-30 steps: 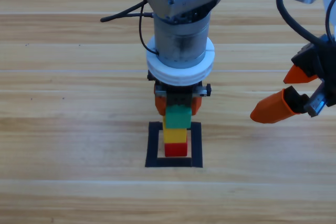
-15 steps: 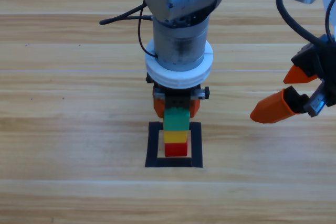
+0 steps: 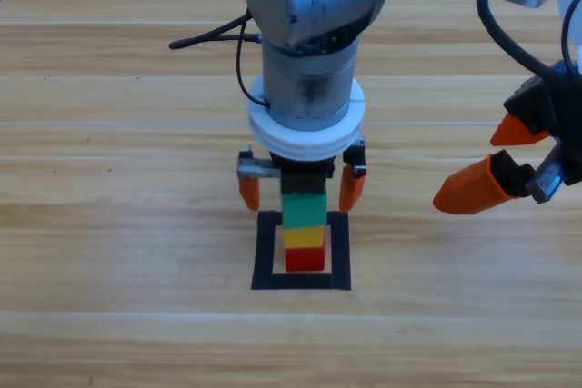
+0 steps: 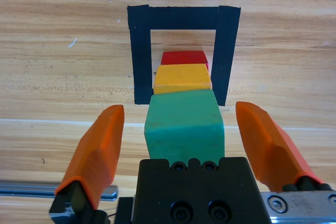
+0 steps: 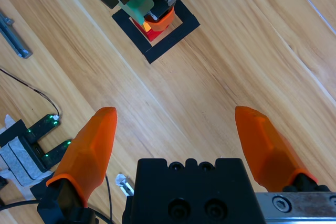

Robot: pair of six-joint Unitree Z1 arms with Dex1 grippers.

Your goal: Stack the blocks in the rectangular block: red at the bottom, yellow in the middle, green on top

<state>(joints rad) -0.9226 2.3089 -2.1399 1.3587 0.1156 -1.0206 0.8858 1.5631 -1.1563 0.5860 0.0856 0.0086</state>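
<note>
Rectangular block [image 3: 265,252] of black tape at table centre, holding the finished stack: red [image 3: 305,259] at the bottom, yellow [image 3: 304,237] in the middle, green [image 3: 303,208] on top. Left gripper [image 3: 301,190] spread wide either side of green, clear of its faces. Risk judged from here: a sideways or tilted retreat clipping green and toppling the column. Right gripper [image 3: 496,159] parked well apart at the right edge, jaws open, holding nothing. Nothing else near the stack to obstruct a lift.

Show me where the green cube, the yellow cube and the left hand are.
green cube [image 4: 184,121]: left wrist view, on its top face.
yellow cube [image 4: 182,77]: left wrist view, on its visible top face.
left hand [image 3: 300,190]: high view, midway between its two orange fingertips.
</note>
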